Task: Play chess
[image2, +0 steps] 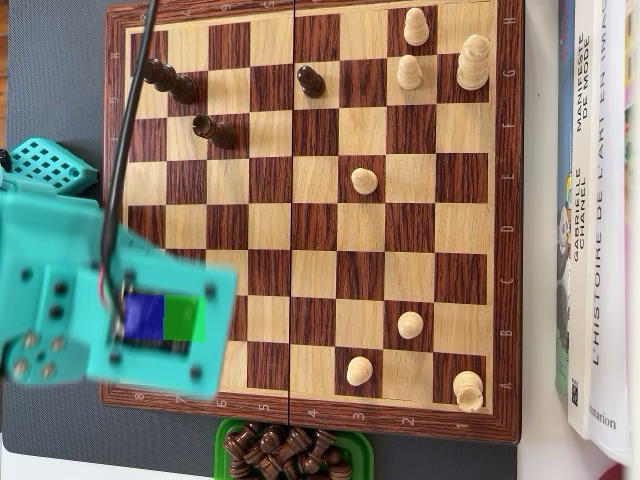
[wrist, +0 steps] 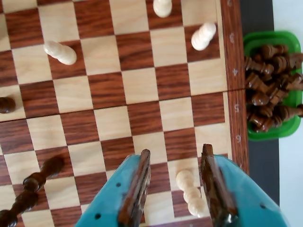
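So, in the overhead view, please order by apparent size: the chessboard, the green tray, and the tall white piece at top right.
1. chessboard, largest by far.
2. green tray, smaller, though cut off by the bottom edge.
3. tall white piece, smallest.

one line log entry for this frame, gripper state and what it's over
gripper: open | above: tall white piece, not gripped | chessboard: white and dark pieces standing | green tray: captured dark pieces, off board edge
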### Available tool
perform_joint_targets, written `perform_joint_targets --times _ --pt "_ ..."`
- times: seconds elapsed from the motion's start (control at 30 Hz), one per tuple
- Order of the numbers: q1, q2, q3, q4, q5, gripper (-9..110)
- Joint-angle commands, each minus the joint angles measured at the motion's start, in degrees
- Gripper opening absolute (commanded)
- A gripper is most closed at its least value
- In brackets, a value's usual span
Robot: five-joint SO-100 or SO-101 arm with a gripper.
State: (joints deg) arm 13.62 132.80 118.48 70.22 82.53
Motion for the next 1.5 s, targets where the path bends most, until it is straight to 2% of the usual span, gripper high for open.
perform_joint_targets --times 0.0,0.43,0.67,0.97,1.47 --pt "-1.93 4.48 3.78 -6.33 0.44 16" --pt "-8.44 18.46 16.26 -34.19 0.62 16" --pt "-12.83 26.1 24.79 -47.02 7.03 16" --pt "-16.0 32.96 34.89 -66.53 7.29 16" --pt "-16.26 48.6 42.89 -83.76 7.29 16"
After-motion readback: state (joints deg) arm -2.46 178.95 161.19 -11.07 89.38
